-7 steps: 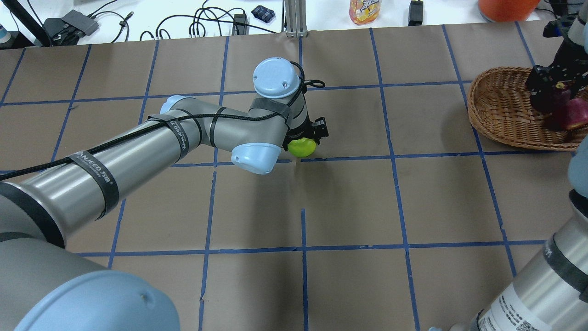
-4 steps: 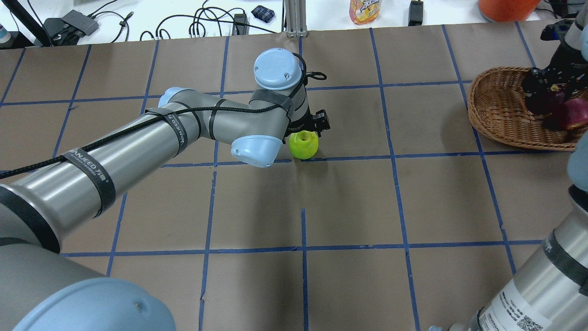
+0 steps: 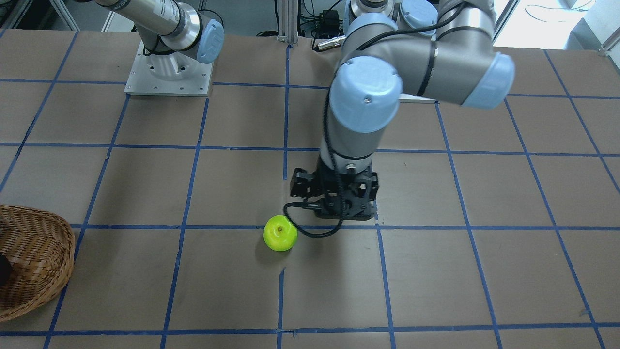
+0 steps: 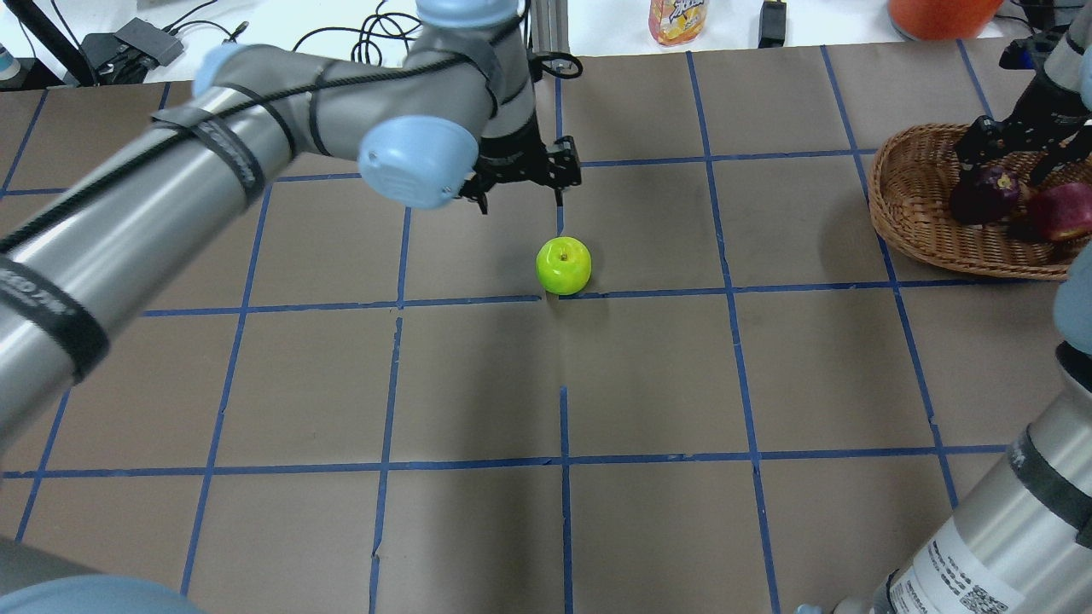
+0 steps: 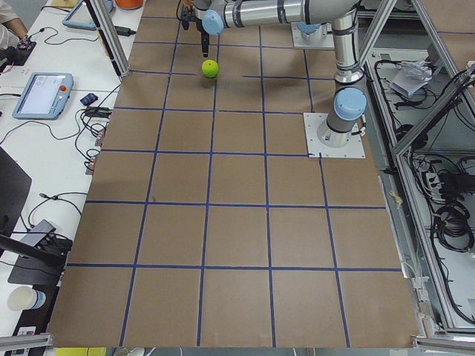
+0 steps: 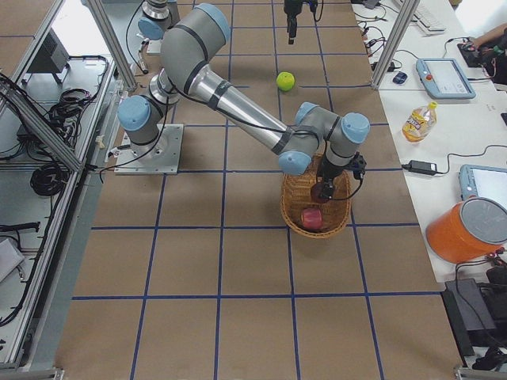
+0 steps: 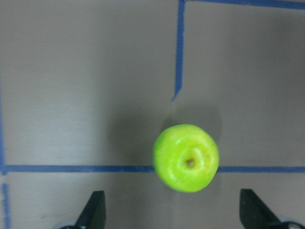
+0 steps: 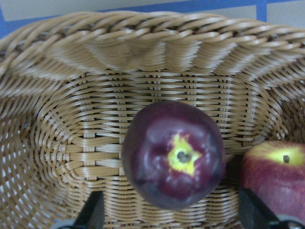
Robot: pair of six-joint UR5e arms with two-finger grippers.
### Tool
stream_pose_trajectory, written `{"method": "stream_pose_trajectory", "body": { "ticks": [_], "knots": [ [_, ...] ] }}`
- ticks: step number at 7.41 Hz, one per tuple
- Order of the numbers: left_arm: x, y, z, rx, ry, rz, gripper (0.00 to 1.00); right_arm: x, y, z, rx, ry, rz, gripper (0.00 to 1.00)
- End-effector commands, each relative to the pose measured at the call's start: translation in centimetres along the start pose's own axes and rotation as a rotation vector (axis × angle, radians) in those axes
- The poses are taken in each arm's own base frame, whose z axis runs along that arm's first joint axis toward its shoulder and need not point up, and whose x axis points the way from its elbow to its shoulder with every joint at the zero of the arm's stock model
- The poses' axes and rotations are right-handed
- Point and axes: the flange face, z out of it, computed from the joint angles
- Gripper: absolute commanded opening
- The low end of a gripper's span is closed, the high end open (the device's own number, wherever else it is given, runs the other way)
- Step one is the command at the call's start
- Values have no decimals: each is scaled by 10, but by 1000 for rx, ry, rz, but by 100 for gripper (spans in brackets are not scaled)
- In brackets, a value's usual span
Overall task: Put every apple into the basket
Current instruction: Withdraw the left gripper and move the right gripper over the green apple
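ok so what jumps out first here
The green apple sits alone on the table, the left claw open and raised nearby. On the robot's right, the basket holds the maroon apple and the red apple, with the right claw open over them.

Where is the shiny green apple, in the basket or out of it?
Out. The bright green round apple sits on the brown table, far from the light-brown woven wicker basket.

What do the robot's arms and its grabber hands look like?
Both arms are shiny silver tubes with round light-blue caps at the joints. The left arm has a black cable strapped along it by black bands with white lettering. The right arm carries a white label. The left gripper and right gripper are black, two-fingered.
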Motion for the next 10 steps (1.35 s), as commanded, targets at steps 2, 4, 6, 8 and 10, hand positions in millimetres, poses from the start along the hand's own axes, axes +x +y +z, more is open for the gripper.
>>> {"method": "stream_pose_trajectory", "body": {
  "ticks": [2,4,6,8,10],
  "knots": [
    [-72,38,-88,13,-28,34,100,-127,19,-83,19,7,-47,100],
    [-98,50,-104,17,-24,31,100,-292,44,-111,51,12,33,100],
    [-108,51,-103,13,-27,61,100,-402,64,-92,0,-138,172,100],
    [-108,53,-105,-5,-30,47,100,-506,76,-47,29,-155,218,100],
    [-110,59,-104,-36,-51,16,100,-545,90,-9,-40,-139,249,100]
  ]
}}
